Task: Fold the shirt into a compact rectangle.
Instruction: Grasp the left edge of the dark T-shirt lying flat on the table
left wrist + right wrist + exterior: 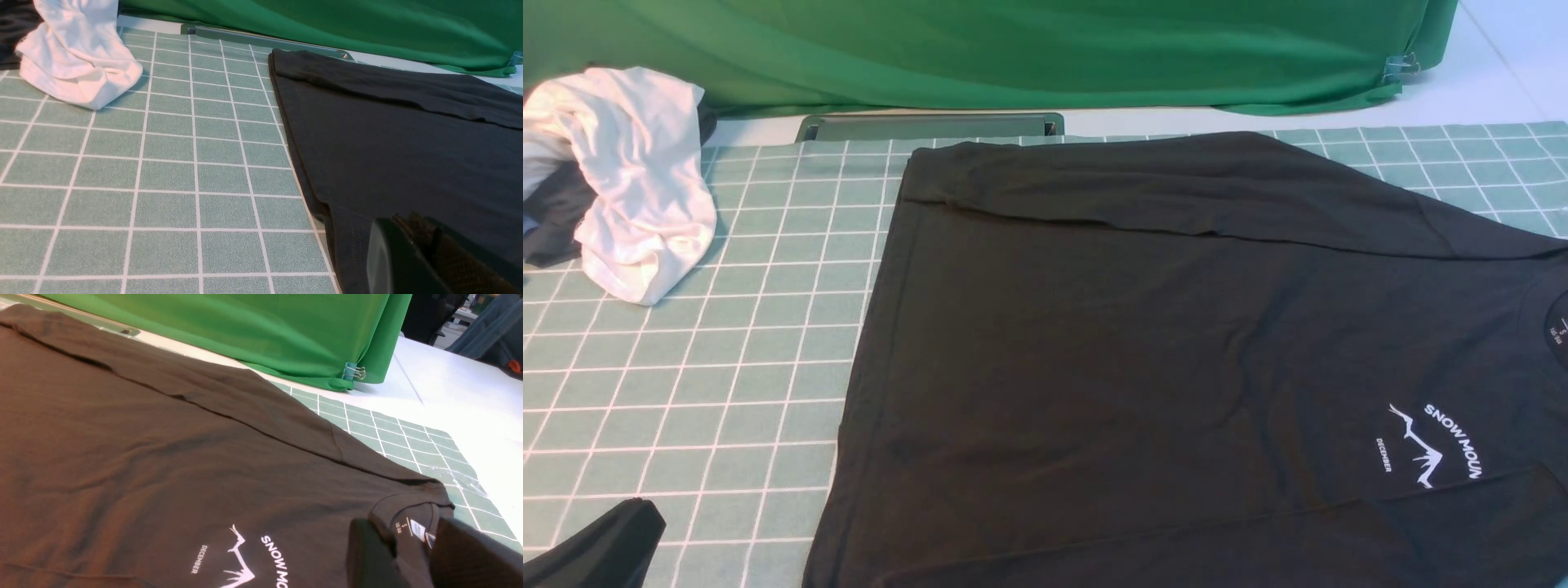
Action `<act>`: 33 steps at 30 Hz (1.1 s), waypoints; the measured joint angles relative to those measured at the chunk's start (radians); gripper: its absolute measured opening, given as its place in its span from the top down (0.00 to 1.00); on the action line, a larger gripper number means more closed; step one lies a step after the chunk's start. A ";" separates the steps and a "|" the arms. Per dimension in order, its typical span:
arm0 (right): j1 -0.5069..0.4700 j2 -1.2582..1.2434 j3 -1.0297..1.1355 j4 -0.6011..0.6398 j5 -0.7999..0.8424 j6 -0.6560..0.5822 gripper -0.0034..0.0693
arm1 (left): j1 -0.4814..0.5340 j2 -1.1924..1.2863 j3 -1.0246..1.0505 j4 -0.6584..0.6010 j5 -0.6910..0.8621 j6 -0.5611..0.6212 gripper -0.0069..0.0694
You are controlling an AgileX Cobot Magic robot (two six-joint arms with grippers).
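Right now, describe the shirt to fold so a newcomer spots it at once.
In front of the green curtain lies a green checked mat. Spread flat across its right part is the shirt. Unlike the crumpled white garment at the mat's far left, it is black with a white mountain logo.

You lose the shirt (1176,343) past the front view's right and bottom edges; the neck label (416,530) is printed too small to read; your left wrist view shows only the shirt's left side.
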 joint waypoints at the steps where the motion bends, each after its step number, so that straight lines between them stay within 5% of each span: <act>1: 0.000 0.000 0.000 0.000 0.000 0.000 0.61 | 0.000 0.000 0.000 0.000 0.000 0.000 0.89; 22: 0.000 0.000 0.000 -0.002 -0.011 -0.004 0.61 | 0.000 0.000 0.000 0.065 -0.034 -0.003 0.89; 26: 0.000 0.000 0.000 0.243 -0.153 0.279 0.61 | 0.000 0.000 0.000 -0.202 -0.133 -0.237 0.89; 29: 0.000 0.000 0.000 0.413 -0.252 0.591 0.61 | 0.000 0.000 0.000 -0.574 -0.167 -0.533 0.89; 33: 0.000 0.000 0.000 0.458 -0.319 0.710 0.61 | 0.000 0.000 0.000 -0.676 -0.177 -0.615 0.89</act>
